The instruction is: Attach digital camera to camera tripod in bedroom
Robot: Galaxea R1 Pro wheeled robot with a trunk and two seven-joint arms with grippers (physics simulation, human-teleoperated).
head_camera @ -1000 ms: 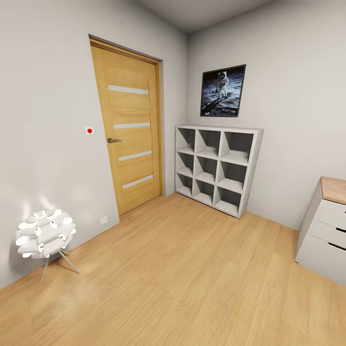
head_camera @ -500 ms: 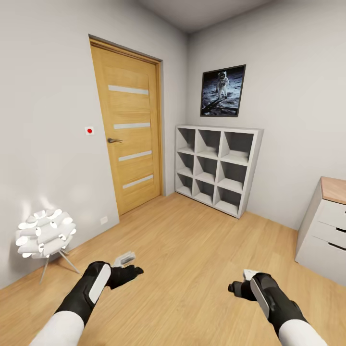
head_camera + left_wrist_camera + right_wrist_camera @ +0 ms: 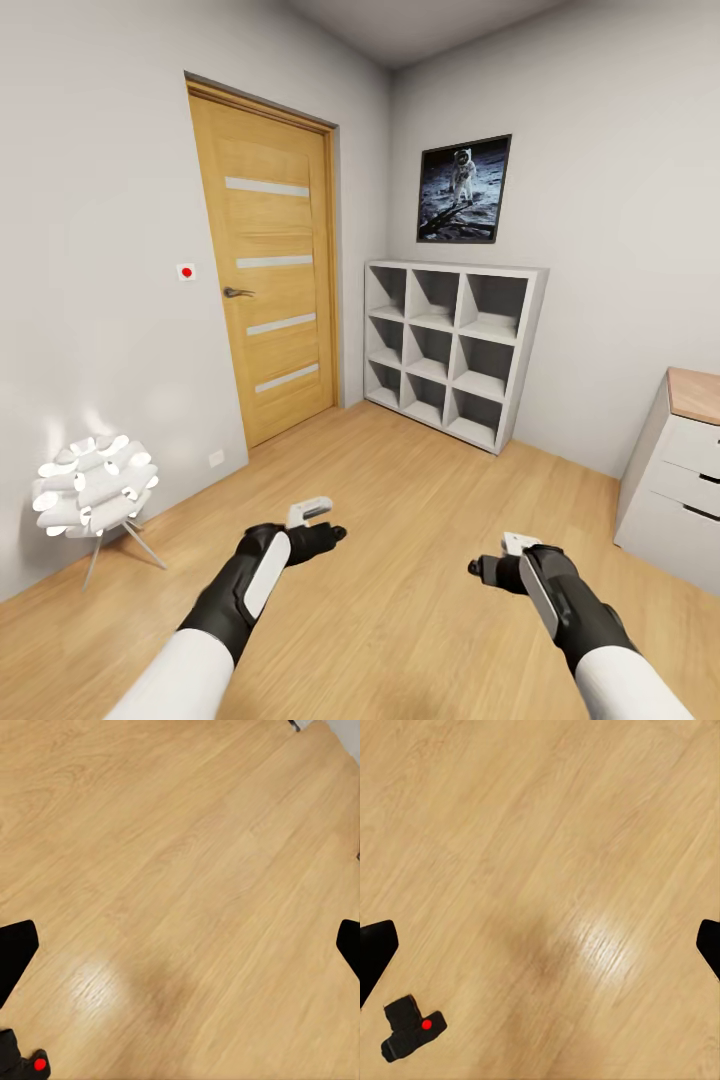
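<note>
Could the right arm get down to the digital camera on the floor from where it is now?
Probably yes. In the right wrist view the digital camera lies alone on bare wood floor, nothing around it. The right gripper hangs open and empty above, so a downward reach looks unobstructed, though the depth is hard to judge.

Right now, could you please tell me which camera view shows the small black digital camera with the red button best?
The right wrist view: the small black digital camera lies whole on the light wood floor. The left wrist view catches just a corner of it.

Black digital camera (image 3: 409, 1027) with a red button, seemingly matte, on light wood floor (image 3: 547, 870).
</note>
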